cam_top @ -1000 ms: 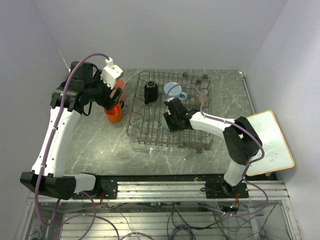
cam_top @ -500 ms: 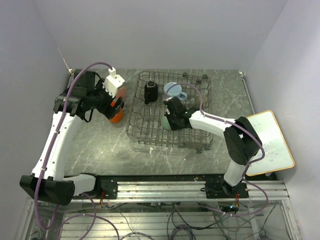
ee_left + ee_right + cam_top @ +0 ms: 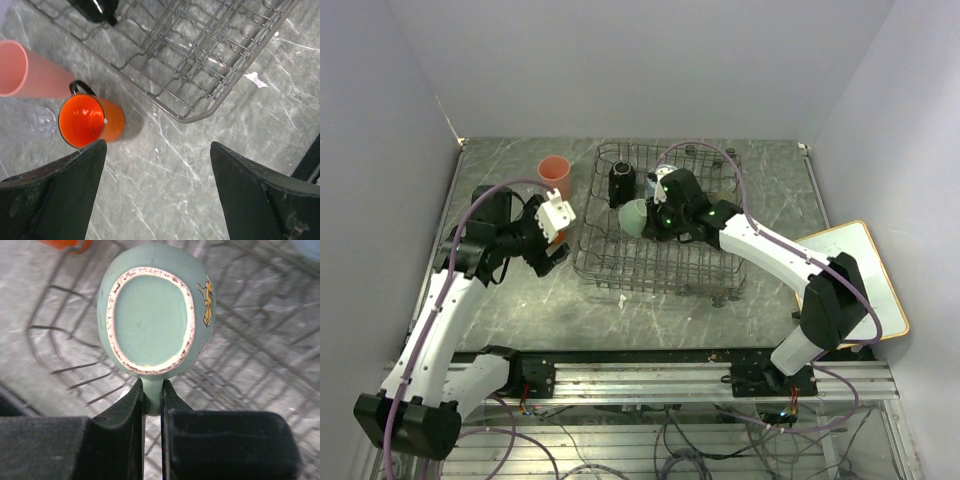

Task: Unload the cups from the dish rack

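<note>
1 orange mug [image 3: 90,122]: just released on table [image 3: 165,200], left fingers [image 3: 60,200] open. 1 mint-green cup [image 3: 152,335]: newly lifted from dish rack [image 3: 620,270] (right fingers [image 3: 122,415] clamping it).

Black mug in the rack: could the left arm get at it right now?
Probably yes. The left gripper is open and empty beside the dish rack, and the black mug sits uncovered near that side. The right gripper, holding the mint-green cup, crowds it.
</note>
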